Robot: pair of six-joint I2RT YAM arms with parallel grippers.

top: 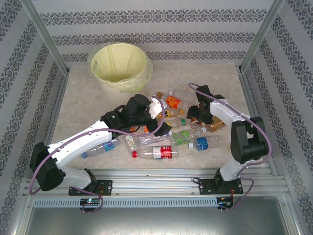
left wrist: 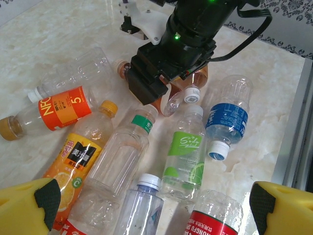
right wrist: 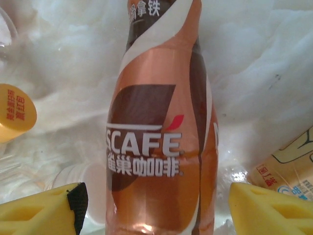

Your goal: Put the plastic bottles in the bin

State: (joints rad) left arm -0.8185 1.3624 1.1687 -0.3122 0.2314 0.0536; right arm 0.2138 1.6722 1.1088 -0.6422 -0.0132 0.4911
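Note:
Several plastic bottles lie in a heap on the marble table. My left gripper (left wrist: 156, 210) (top: 159, 126) hangs open above them, its yellow fingertips (left wrist: 29, 205) wide apart over a clear white-capped bottle (left wrist: 142, 205), a green-label bottle (left wrist: 183, 156) and a red-label bottle (left wrist: 215, 223). My right gripper (right wrist: 156, 210) (top: 195, 117) is low over a copper-brown coffee bottle (right wrist: 159, 122), open, one finger on each side with a small gap. The bin (top: 119, 66), cream with a yellow bag, stands at the back left.
An orange juice bottle (left wrist: 73, 166), a red-orange label bottle (left wrist: 58, 107) and a blue-label bottle (left wrist: 227, 117) lie in the same heap. The right arm's black wrist (left wrist: 166, 63) sits close ahead of my left gripper. Patterned walls and metal posts enclose the table.

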